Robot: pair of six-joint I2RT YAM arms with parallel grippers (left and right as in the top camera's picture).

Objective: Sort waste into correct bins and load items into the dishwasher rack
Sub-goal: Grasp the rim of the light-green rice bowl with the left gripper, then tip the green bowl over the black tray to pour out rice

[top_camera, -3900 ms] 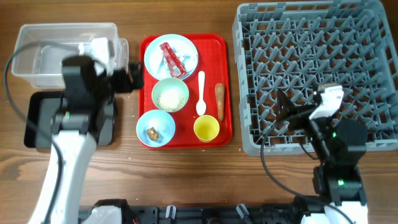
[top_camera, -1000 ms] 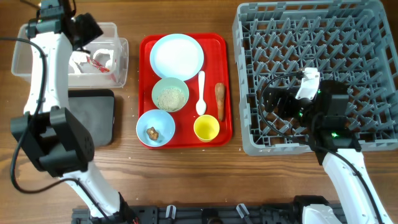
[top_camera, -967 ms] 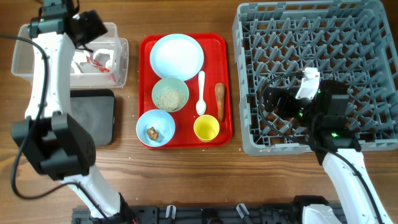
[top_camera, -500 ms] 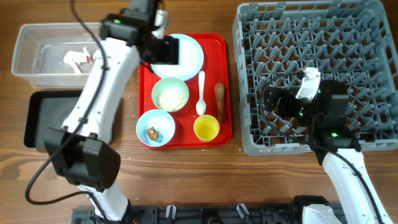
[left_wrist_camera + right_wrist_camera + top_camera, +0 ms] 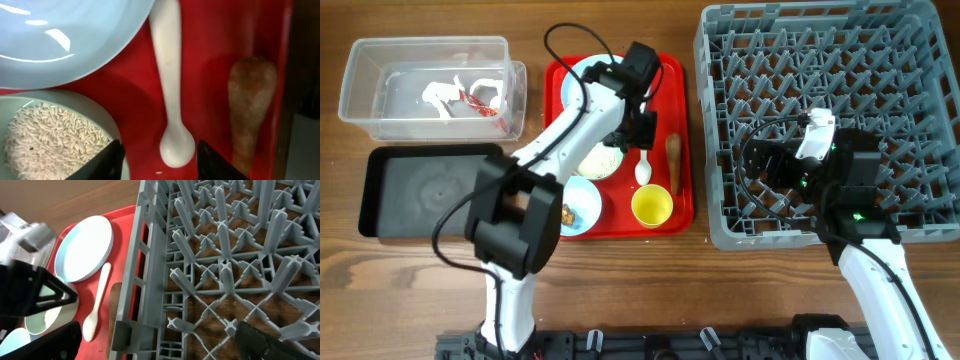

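Observation:
My left gripper (image 5: 642, 130) hangs open low over the red tray (image 5: 620, 225). In the left wrist view the round end of the white spoon (image 5: 176, 145) lies between its fingers (image 5: 107, 162), with a gap on each side. The brown wooden utensil lies just right of the spoon. The pale blue plate (image 5: 65, 35) and the green bowl of rice (image 5: 50, 140) sit to the left. The clear tub (image 5: 430, 45) holds the red wrapper (image 5: 480, 100) and white scraps (image 5: 440, 92). My right gripper (image 5: 757, 165) stands open over the grey rack (image 5: 880, 60), holding nothing.
The black tray (image 5: 430, 190) lies below the tub. On the red tray's front edge stand the light blue bowl (image 5: 582, 195) with a brown lump (image 5: 566, 212) and the yellow cup (image 5: 651, 207). The left arm crosses over the plate and green bowl.
My left arm has swung from the clear tub to the red tray and dropped over the spoon, its jaws narrowing. The wrapper and scraps stay in the tub. The right arm is still.

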